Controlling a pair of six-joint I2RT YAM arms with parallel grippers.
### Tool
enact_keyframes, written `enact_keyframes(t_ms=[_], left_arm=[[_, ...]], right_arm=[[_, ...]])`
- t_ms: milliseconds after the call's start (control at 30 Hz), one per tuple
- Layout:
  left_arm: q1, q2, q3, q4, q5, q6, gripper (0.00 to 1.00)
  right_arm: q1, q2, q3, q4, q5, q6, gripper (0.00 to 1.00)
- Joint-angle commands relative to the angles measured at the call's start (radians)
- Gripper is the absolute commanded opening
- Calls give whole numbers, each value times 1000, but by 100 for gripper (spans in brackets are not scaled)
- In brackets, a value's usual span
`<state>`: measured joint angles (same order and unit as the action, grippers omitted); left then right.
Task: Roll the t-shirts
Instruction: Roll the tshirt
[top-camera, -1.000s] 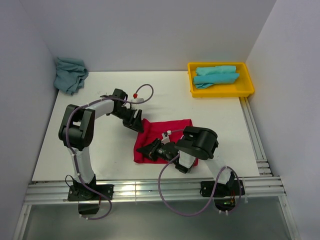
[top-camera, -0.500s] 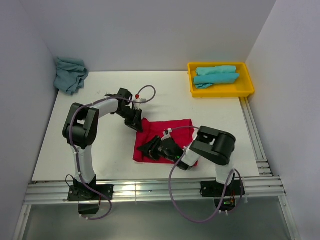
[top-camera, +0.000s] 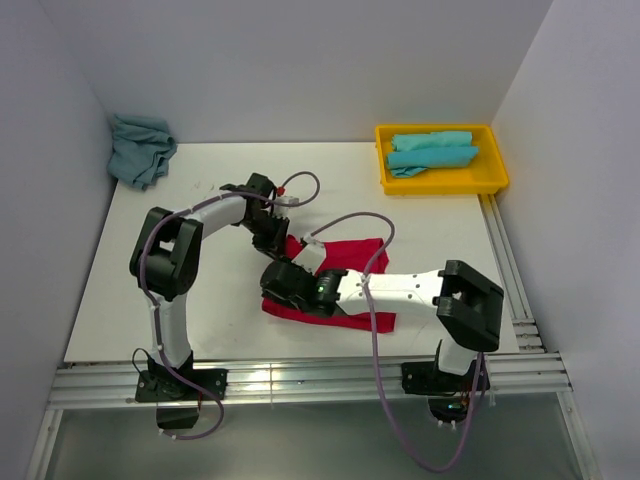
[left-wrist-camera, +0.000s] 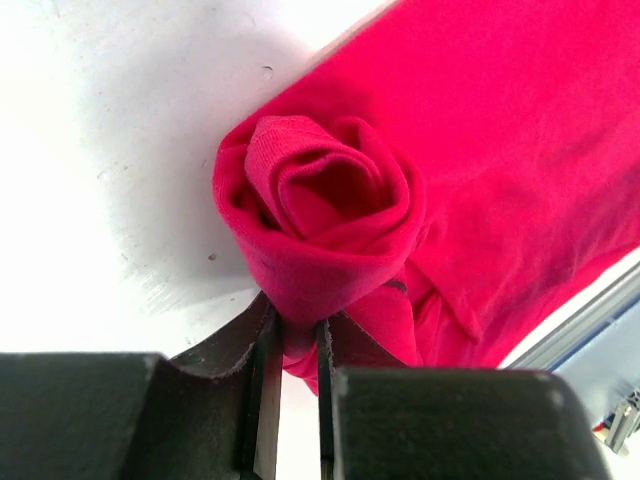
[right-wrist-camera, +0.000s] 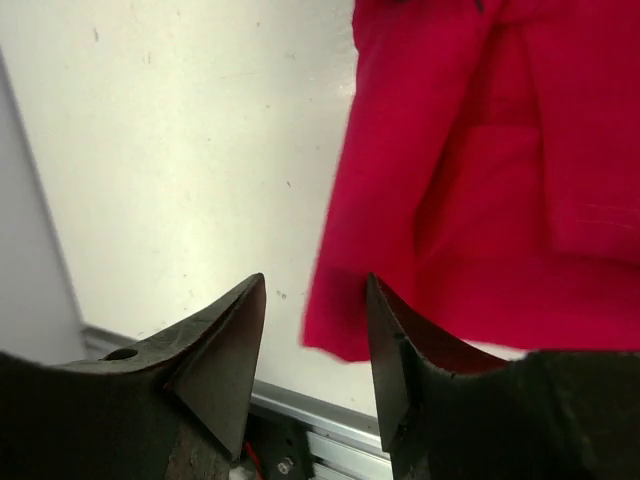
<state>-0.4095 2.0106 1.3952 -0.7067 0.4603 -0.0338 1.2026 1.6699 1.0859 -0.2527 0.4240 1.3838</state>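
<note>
**Red tee: roll started at one end only, could skew or unwind**

Top view, L to R. Upper left of frame: a turquoise tee (top-camera: 140, 148) lies crumpled in the corner, not yet rolled and well apart from the arms.

Left of centre: the left fingers (left-wrist-camera: 258, 400) are clamped shut on the red tee (top-camera: 362, 252). They pinch the end of a small, loose coil at its upper-left corner. The rest of the tee lies flat on the bench (top-camera: 110, 300), mid-frame, reaching toward the lower rail.

Just below: the right fingers (right-wrist-camera: 225, 350) stand apart and hold nothing. In the wrist view they hover over the tee's lower-left hem, part over cloth, part over bare bench.

Upper right: the yellow tray (top-camera: 440, 186) holds the rolled turquoise tees (top-camera: 430, 150).

Risks, as I judge them:
- The coil is held at one end only, so if rolling goes on w/o the other end caught, the roll may go cone-shaped.
- The coil looks slack, so a release or slip by the left fingers would let it spring open.
- If the right fingers close where they are, they may nip just the hem or miss the cloth.
- The right arm's cable (top-camera: 345, 217) loops over the tee and could drag on the fabric.
</note>
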Motion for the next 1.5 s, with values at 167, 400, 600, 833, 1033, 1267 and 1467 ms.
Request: enact_keyframes(t_ms=[167, 400, 600, 833, 1033, 1267, 1467], left_arm=[[-22, -23, 24, -17, -236, 3, 0], [-26, -4, 57, -60, -259, 8, 0], [-35, 8, 77, -76, -270, 6, 0], [-38, 16, 87, -83, -270, 11, 8], [-38, 11, 110, -89, -232, 21, 32], [-34, -13, 171, -112, -184, 23, 56], [-14, -13, 235, -148, -121, 58, 59]], right_arm=[[15, 137, 288, -392, 162, -107, 39], [-9, 273, 416, -364, 154, -195, 31], [-40, 352, 447, -355, 137, -209, 30], [-49, 375, 407, -401, 150, -160, 31], [-48, 370, 362, -410, 147, -137, 41], [-46, 390, 356, -405, 134, -138, 47], [-44, 384, 328, -370, 125, -147, 53]])
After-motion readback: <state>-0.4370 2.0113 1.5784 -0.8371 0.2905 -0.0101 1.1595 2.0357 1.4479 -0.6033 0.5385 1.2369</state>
